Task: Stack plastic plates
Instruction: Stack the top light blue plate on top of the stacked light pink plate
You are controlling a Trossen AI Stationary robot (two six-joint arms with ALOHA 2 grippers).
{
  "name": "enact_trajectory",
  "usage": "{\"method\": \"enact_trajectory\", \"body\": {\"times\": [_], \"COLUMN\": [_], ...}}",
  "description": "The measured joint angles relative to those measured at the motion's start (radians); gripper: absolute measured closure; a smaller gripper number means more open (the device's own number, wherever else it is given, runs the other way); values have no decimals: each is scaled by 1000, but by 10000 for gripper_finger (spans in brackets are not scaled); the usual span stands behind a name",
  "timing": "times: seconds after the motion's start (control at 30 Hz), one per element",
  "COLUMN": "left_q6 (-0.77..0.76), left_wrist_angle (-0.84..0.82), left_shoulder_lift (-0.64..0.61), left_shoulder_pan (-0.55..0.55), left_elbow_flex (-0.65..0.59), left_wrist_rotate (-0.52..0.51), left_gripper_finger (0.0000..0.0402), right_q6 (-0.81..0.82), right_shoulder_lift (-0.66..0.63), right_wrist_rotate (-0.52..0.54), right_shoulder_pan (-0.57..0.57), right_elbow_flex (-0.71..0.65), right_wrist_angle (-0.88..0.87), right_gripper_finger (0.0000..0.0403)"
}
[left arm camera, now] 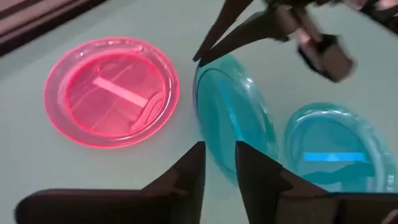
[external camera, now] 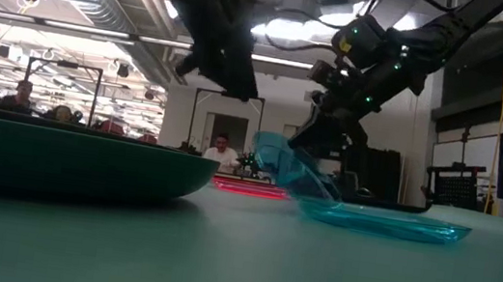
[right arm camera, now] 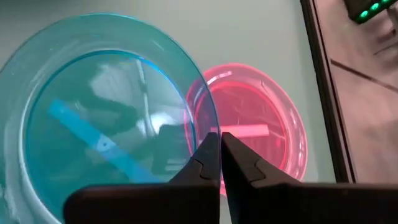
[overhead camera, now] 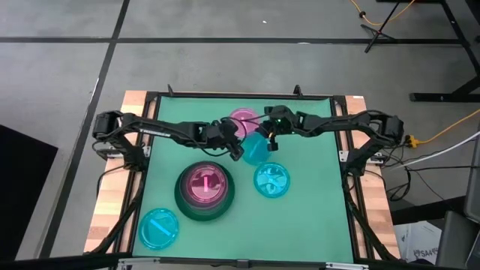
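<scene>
1. Dark green plate fills the low view's foreground; in the high view it carries a pink plate nested inside, well apart from both claws toward the front of the worktop.
2. Right claw is pinched shut on the rim of a cyan plate. That plate is tilted, one edge up in the claw, the lower edge down on or just at the worktop beside a second cyan plate.
3. Left claw hangs just beside the same tilted cyan plate, fingers slightly parted with the plate's near rim in front of the gap; not gripping anything as far as I can tell.
4. Translucent pink plate lies flat just behind both claws; a third cyan plate sits far off at the front-left corner.
5. Risk: thin rim pinch, so the plate could slip or pivot out of the right claw if swung fast.
6. Risk: the lower edge could drag and shove the neighbouring cyan plate.
7. Risk: the claws are very close together, so contact between them looks possible if either shifts sideways.
</scene>
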Motion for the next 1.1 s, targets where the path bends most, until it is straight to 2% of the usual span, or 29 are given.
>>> {"method": "enact_trajectory", "body": {"times": [0.27, 0.5, 0.77, 1.1], "left_q6": [-78, -113, -127, -127], "left_wrist_angle": [6, 13, 15, 15], "left_shoulder_lift": [84, 96, 96, 96], "left_shoulder_pan": [26, 29, 29, 29], "left_elbow_flex": [0, 0, 0, 0], "left_wrist_rotate": [7, 7, 7, 6], "left_gripper_finger": [261, 243, 247, 300], "right_q6": [3, 26, 114, 169], "right_shoulder_lift": [0, 0, 0, 0], "right_wrist_rotate": [17, 22, 19, 17], "right_shoulder_pan": [46, 55, 55, 55], "right_elbow_flex": [0, 0, 0, 0], "right_wrist_angle": [45, 45, 49, 48], "right_gripper_finger": [403, 403, 403, 403]}}
